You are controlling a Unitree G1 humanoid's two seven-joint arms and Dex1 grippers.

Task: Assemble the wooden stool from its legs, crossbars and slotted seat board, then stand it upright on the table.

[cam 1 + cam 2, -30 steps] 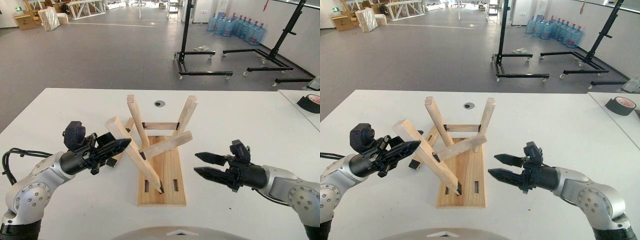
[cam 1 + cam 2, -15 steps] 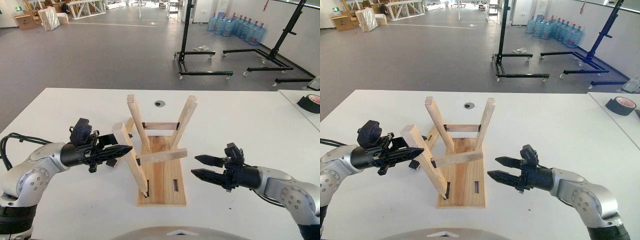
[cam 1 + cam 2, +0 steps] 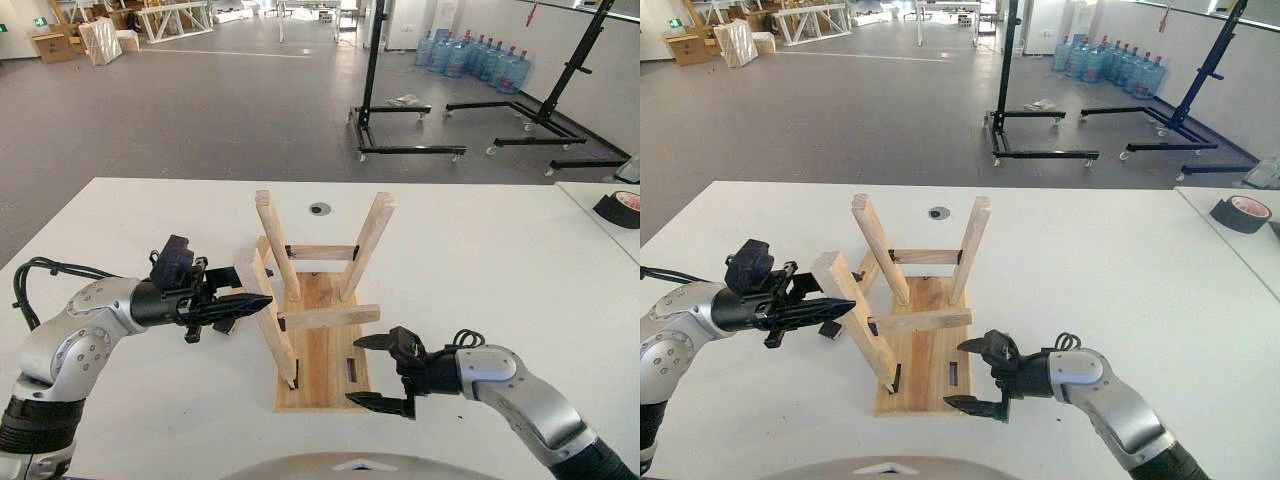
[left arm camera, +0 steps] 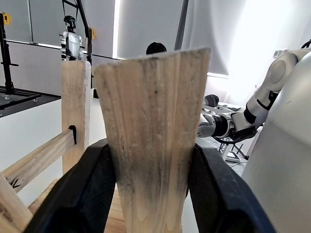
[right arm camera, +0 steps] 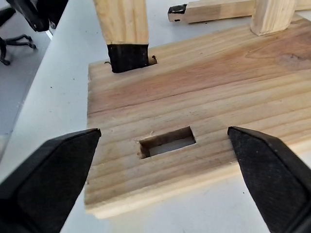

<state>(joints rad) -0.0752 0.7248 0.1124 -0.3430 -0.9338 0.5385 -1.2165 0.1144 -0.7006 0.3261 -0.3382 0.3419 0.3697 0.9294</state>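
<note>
**Stool part-built, upside down; near-left leg in hand**

The seat board [image 3: 322, 388] lay flat on the bench [image 3: 480, 250], slots upward. Two far legs [image 3: 275, 240] stood in its far slots, joined by a bar. The left gripper [image 3: 250, 302] had its jaws clamped on the flat faces of the near-left leg [image 3: 274, 338]. That leg leaned, with its dark foot at the near-left slot; depth of seating could not be determined. Its crossbar [image 3: 330, 317] reached right, the free end unsupported. The right gripper [image 3: 354, 369] hung with jaws wide apart, astride the board's near-right part, where the slot [image 5: 167, 141] stood empty.

Assessment: the timber appeared stiff, light and dry, so unlikely to slip. The joints looked loose, and the frame could rack if pushed sideways. Legs were best taken across flat faces near the top, and the board by its long edges.
</note>
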